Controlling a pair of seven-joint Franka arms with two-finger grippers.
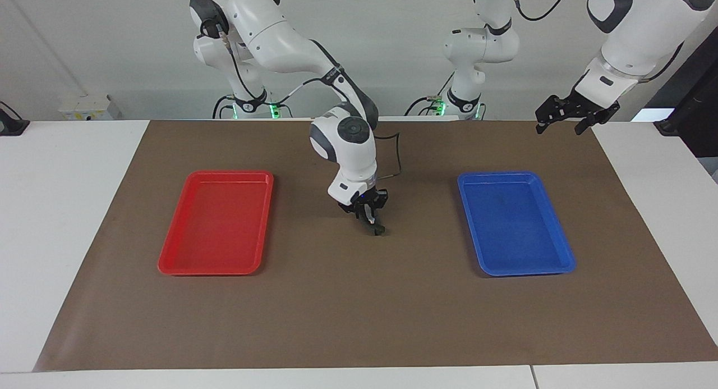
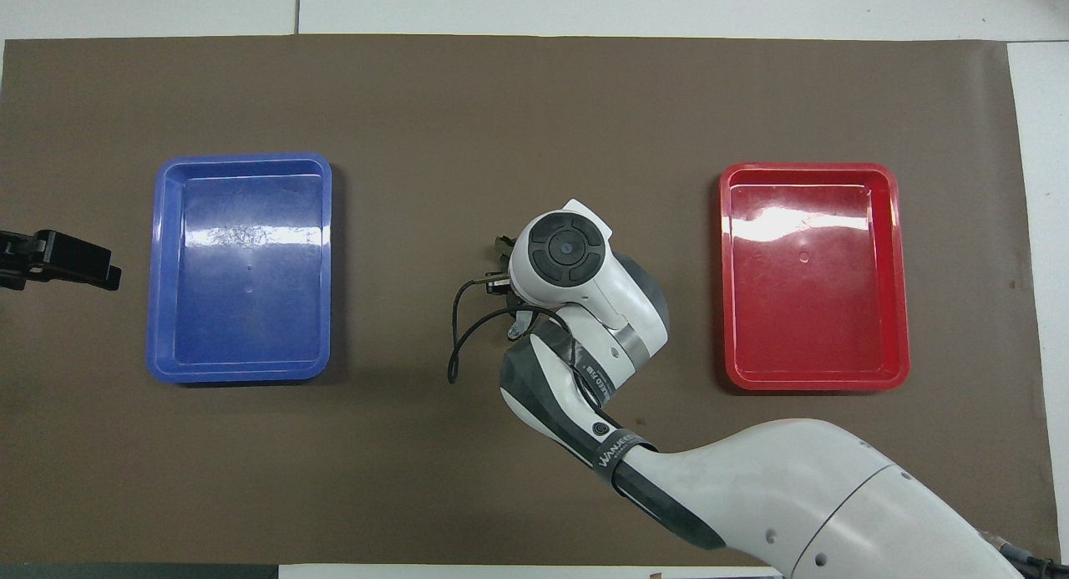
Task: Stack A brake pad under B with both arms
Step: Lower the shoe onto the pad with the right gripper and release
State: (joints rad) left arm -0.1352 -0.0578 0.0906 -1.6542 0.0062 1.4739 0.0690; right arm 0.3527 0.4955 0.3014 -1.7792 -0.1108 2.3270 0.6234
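White table (image 1: 67,209) under everything, showing bare along the side and bottom edges of the facing view. Brown mat (image 1: 359,310) over most of it, filling the middle of the frame.

Right arm (image 1: 280,35): comes in at the upper left of the facing view, bends down to frame centre, and in the overhead view covers the centre and lower right. Left arm (image 1: 634,35): waits raised in the upper right corner of the facing view.

Red tray (image 1: 230,174) flat on the mat at centre left of the facing view, toward the right arm's end. Blue tray (image 1: 496,175) at centre right, toward the left arm's end, well apart from the red one.

Left gripper (image 1: 561,122): hangs with fingers spread wide and nothing between them, over the mat's upper right corner.

Right gripper (image 1: 372,222): points down at frame centre between the two trays, fingers pinched tight on a small dark piece, apparently A brake pad (image 1: 378,229). Lower end of that piece at or just above the mat; cannot tell whether touching. Shows in the overhead view only as a sliver beside the wrist.
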